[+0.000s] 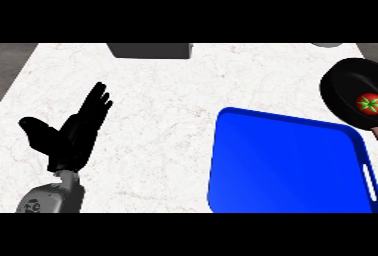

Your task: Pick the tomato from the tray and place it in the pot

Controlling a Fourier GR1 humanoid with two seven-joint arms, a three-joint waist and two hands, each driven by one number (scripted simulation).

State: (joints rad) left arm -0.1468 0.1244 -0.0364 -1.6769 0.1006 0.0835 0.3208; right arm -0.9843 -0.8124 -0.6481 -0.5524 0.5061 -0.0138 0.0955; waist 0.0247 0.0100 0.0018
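The red tomato (368,103), with its green stem star showing, lies inside the black pot (347,90) at the right edge of the head view. Just below and left of the pot lies the blue tray (288,165), with nothing on it. My left hand (72,132) stands at the lower left on its grey forearm, fingers straight and pointing up, thumb spread to the left, holding nothing. It is far from both tray and pot. My right hand does not show.
The white marbled counter (162,100) spreads between my left hand and the tray. A dark grey box (151,50) sits at the counter's far edge. A pale round object (327,44) peeks in at the top right.
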